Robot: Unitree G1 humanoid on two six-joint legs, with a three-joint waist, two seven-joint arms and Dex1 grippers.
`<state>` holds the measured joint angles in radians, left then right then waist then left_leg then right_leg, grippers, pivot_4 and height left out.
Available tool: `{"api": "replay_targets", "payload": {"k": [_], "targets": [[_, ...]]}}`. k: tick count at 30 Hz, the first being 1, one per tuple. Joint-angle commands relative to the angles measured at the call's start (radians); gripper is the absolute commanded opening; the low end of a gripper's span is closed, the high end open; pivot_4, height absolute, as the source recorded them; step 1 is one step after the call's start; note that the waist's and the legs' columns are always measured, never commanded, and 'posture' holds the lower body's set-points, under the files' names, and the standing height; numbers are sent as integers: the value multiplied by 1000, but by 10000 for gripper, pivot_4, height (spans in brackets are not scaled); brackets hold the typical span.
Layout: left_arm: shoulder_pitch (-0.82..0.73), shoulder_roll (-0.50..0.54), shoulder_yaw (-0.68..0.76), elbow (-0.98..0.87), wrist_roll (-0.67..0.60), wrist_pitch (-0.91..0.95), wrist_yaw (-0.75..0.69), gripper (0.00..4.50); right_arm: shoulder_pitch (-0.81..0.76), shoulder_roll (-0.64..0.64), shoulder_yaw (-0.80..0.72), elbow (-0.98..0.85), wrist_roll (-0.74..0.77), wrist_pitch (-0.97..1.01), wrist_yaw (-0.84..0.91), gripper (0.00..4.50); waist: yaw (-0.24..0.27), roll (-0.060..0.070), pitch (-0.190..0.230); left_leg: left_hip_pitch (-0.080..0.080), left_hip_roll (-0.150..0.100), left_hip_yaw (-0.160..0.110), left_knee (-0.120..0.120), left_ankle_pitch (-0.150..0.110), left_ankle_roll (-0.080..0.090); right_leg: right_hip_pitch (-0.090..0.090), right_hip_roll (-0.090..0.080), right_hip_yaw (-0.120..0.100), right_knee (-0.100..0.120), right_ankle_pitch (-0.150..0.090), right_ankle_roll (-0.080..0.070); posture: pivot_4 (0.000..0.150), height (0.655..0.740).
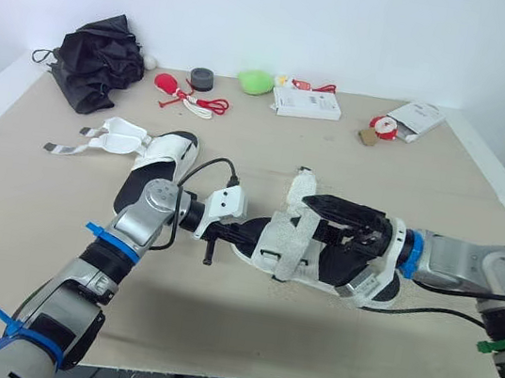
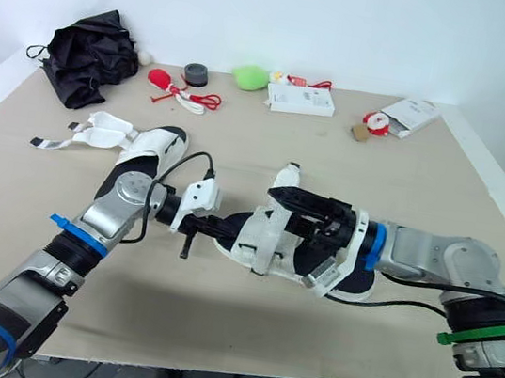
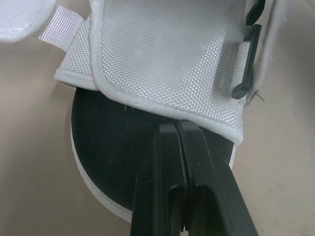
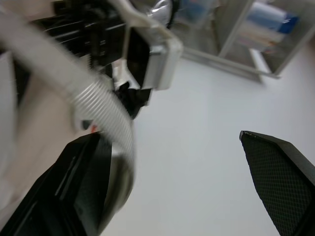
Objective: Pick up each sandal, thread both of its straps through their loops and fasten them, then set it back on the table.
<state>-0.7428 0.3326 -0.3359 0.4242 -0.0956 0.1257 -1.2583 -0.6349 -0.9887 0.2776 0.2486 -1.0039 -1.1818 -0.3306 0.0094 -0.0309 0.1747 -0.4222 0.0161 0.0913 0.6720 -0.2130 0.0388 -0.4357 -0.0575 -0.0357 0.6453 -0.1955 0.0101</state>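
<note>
Left claw (image 3: pixel 175 125) closed over sandal (image 3: pixel 98 147) sole rim; right claw (image 4: pixel 170 140) wide, touching strap (image 4: pixel 98 105).

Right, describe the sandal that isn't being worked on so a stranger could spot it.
Start at the black bundle in the table's far left corner. Just in front of it lies the sandal, black sole and white straps. Unlike the other sandal at mid-table, its straps lie spread open toward the left edge.

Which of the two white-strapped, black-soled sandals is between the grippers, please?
The middle sandal, flanked by left gripper and right gripper; the other sandal lies apart at far left, straps splayed.
</note>
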Motion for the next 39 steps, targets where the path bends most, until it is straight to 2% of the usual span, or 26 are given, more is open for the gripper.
{"api": "replay_targets", "payload": {"k": [1, 3, 6, 10, 11, 13, 15, 18, 21, 24, 26, 28, 30, 35, 39], "targets": [[5, -4, -35, 33, 36, 5, -3, 0, 41, -71, 29, -17, 156, -35, 163, 44525, 1, 0, 0, 0, 0, 0, 0, 0, 0, 0, 0, 0, 0, 0, 0, 1500, 7400], [4, -5, -35, 35, 36, 5, -4, 0, 76, -111, 53, -28, 253, -29, 267, 44525, 0, 0, 0, 0, 0, -1, 0, 0, 0, 1, 0, 0, 0, 0, 0, 1500, 7400], [0, -7, -33, 43, 37, 2, -6, 0, 146, -231, 87, -32, 492, 36, 462, 44525, 1, 0, 0, 0, 0, -1, 0, 0, 1, 1, -1, 0, -1, 0, 0, 1500, 7400], [3, -9, -31, 43, 33, 3, -5, 0, 292, -385, 47, -159, 1179, 453, 833, 44525, -1, -1, 0, 1, 0, -1, 0, 0, 1, 2, -1, 0, -1, 0, 0, 1500, 7400], [6, -9, -31, 42, 33, 3, -5, 0, 331, -415, 16, -200, 1305, 543, 901, 44525, -1, -1, 1, 3, 0, -2, 0, 0, 1, 5, -2, 0, -1, 0, 0, 1500, 7400], [9, -13, -32, 42, 31, 6, -5, 0, 457, -488, -75, -330, 1666, 794, 1022, 44525, 2, 0, 1, 7, 0, -2, 0, 0, 1, 10, -3, -1, -2, 0, 0, 1500, 7400], [12, -15, -32, 40, 31, 9, -4, 0, 551, -507, -184, -416, 1841, 928, 1094, 44525, 3, -1, 1, 9, 2, -4, -1, 0, 1, 13, -5, -3, -3, 0, 0, 1500, 7400], [11, -17, -32, 47, 32, 9, -5, 0, 715, -498, -424, -610, 2223, 1294, 1169, 44525, 3, 0, 1, 12, 6, -4, -1, -1, 0, 16, -3, -6, -6, 0, 0, 1500, 7400], [14, -18, -32, 40, 31, 16, -6, 0, 840, -449, -528, -759, 2413, 1497, 1177, 44525, 6, 0, 1, 11, 7, -6, -2, -1, -1, 17, -3, -9, -8, -1, -1, 1500, 7400], [16, -20, -29, 33, 29, 23, -4, 0, 875, -355, -475, -857, 2430, 1603, 1066, 44525, 7, 0, 0, 8, 9, -10, -2, -2, -3, 18, -2, -15, -14, -1, -1, 1500, 7400], [22, -20, -29, 22, 26, 30, -3, 0, 849, -281, -395, -881, 2333, 1642, 989, 44525, 7, -1, 0, 5, 9, -10, -2, -3, -4, 17, -3, -16, -16, -1, -1, 1500, 7400], [27, -21, -31, 14, 27, 34, -3, 0, 794, -174, -271, -825, 2187, 1698, 899, 44525, 7, -3, -2, 2, 8, -11, -1, -3, -4, 15, -3, -17, -17, -1, -1, 1500, 7400], [28, -22, -32, 11, 28, 37, -2, 0, 752, -80, -209, -769, 2062, 1708, 858, 44525, 10, -3, -2, -1, 8, -11, -1, -3, -4, 13, -3, -18, -17, -1, 0, 1500, 7400], [33, -21, -32, -5, 27, 47, -1, 0, 670, 68, -188, -689, 1929, 1742, 832, 44525, 9, -2, -3, -2, 7, -11, 0, -3, -3, 12, -2, -18, -17, 0, 0, 1500, 7400], [35, -19, -34, -10, 27, 52, 1, 0, 631, 130, -209, -690, 1940, 1810, 852, 44525, 9, -2, -3, -2, 8, -11, 0, -2, -2, 12, -2, -18, -16, 1, 1, 1500, 7400]]}}
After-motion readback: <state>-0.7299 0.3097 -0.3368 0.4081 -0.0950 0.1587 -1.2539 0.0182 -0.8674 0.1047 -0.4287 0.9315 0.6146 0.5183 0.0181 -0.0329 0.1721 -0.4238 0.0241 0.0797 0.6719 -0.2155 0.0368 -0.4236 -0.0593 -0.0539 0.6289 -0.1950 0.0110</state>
